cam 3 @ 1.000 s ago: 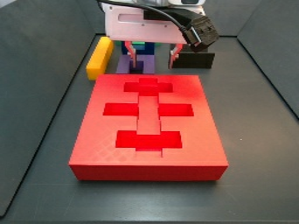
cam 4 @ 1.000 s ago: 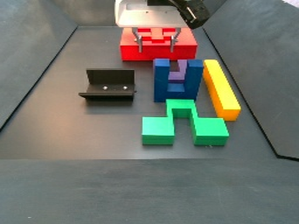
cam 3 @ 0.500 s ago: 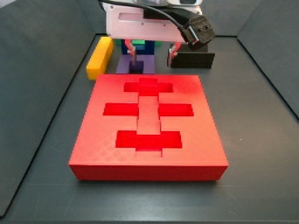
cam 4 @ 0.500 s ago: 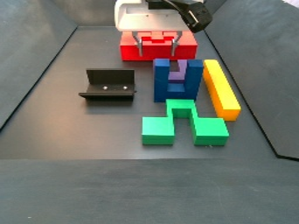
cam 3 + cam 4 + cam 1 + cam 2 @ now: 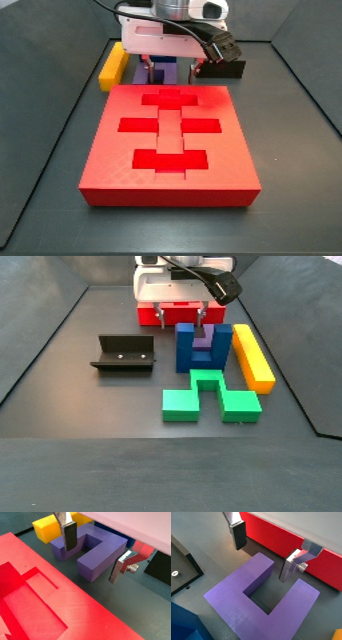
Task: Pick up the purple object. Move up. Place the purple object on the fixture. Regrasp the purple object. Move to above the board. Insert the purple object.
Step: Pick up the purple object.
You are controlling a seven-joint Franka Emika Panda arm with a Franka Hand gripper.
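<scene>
The purple object (image 5: 93, 554) (image 5: 254, 604) is a U-shaped block lying flat on the dark floor between the red board (image 5: 47, 607) (image 5: 171, 140) and a blue U-shaped block (image 5: 186, 351). In a side view it shows behind the blue block (image 5: 202, 349), through its gap. My gripper (image 5: 93, 552) (image 5: 264, 551) (image 5: 190, 319) hangs open just over it, with one silver finger (image 5: 67, 534) by the notch and the other finger (image 5: 120, 566) outside a prong. Nothing is held. The fixture (image 5: 123, 353) (image 5: 225, 68) stands apart to the side.
A long yellow block (image 5: 251, 356) (image 5: 114, 65) lies beside the blue block. A green piece (image 5: 210, 396) sits past the blue block, away from the board. Dark walls enclose the floor.
The gripper has come down toward the purple object, still open. The blocks have not moved.
</scene>
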